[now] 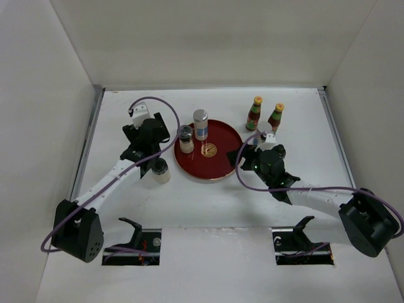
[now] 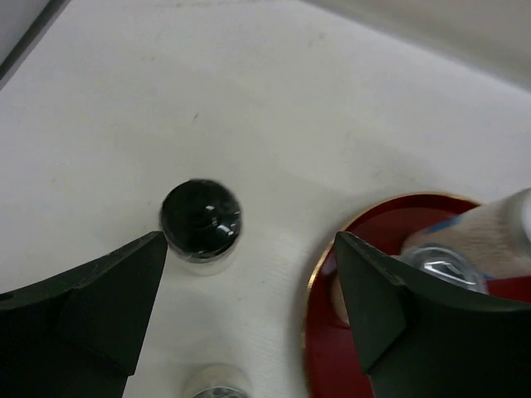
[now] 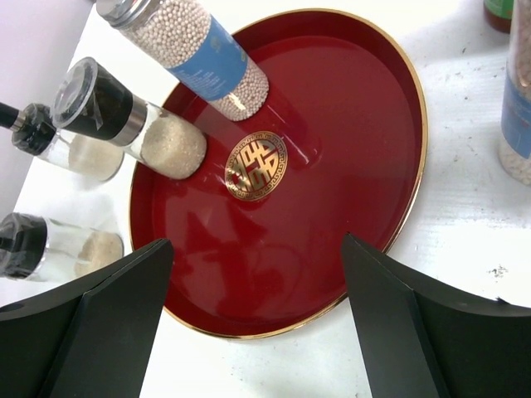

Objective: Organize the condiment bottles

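Observation:
Two slim red sauce bottles with yellow caps stand behind the round red tray. A grey-lidded spice jar and a silver-lidded, blue-labelled jar stand on the tray. A black-lidded jar stands left of the tray, and the left wrist view shows a black-lidded jar beside my left gripper's left finger. My left gripper is open and empty above the table between that jar and the tray rim. My right gripper is open and empty over the tray's near-right rim.
Another blue-labelled jar stands on the table right of the tray, close to my right gripper. A second black-lidded jar stands left of the tray. White walls enclose the table on three sides.

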